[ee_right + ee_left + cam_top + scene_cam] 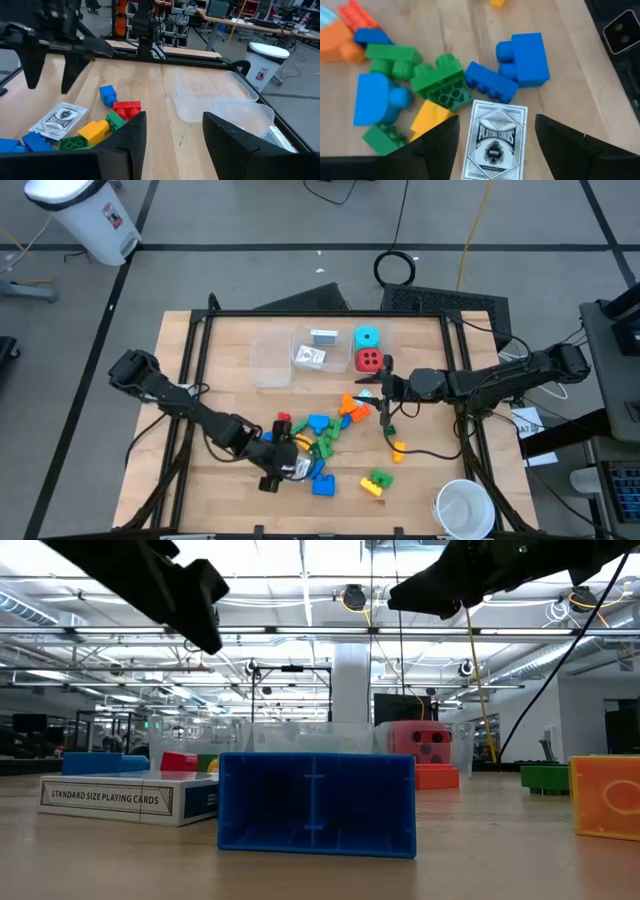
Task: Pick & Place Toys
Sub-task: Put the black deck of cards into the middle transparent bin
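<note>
Left gripper [492, 145]: fingers apart, hovering well above the boxed deck of playing cards [495, 140] lying flat on the wooden table [570, 55], not clamped.
Right gripper [172, 140]: fingers apart, empty, near the clear plastic bins [272, 363].
Progress: two dice and card packs binned; bricks remain scattered.

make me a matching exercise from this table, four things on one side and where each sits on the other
Things:
1. deck of playing cards
2. red die
3. white cup
4. left clear bin

Places:
A. near right corner of the table
B. on the table, below the left gripper's open fingers
C. beside the cyan die
D. far side of the table, nothing in it

Pairs: 1-B, 2-C, 3-A, 4-D
</note>
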